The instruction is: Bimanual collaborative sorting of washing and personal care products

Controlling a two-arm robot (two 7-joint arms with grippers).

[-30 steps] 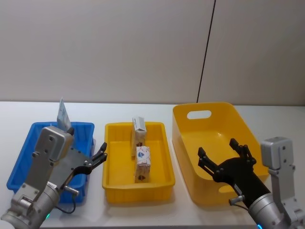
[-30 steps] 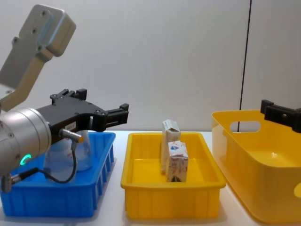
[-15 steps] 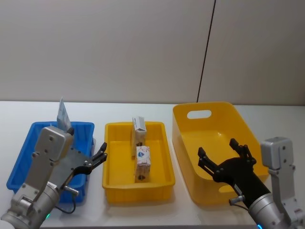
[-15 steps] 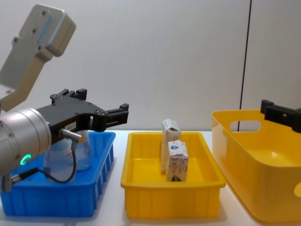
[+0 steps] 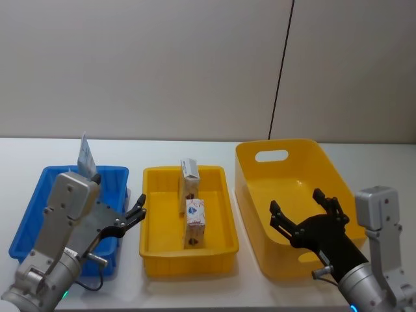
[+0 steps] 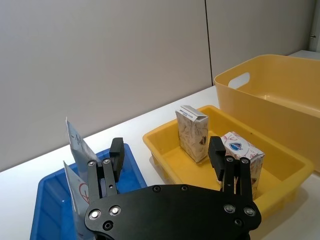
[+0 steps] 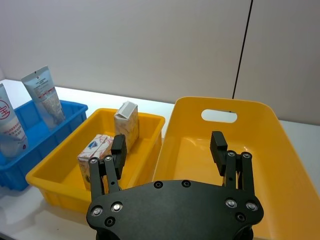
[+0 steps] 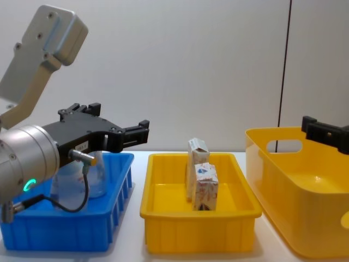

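Two small white cartons with red-blue print stand upright in the middle yellow tray, the far carton behind the near carton. Pale blue squeeze tubes stand in the blue bin; one tube top pokes up at its far edge. My left gripper hovers open over the blue bin's right side, holding nothing. It also appears as the left gripper, with the cartons beyond its fingers. My right gripper hangs open and empty over the large yellow basket.
The three containers sit side by side on a white table: blue bin left, yellow tray centre, deep yellow basket with a handle slot right. The basket's inside looks bare. A grey wall stands close behind the table.
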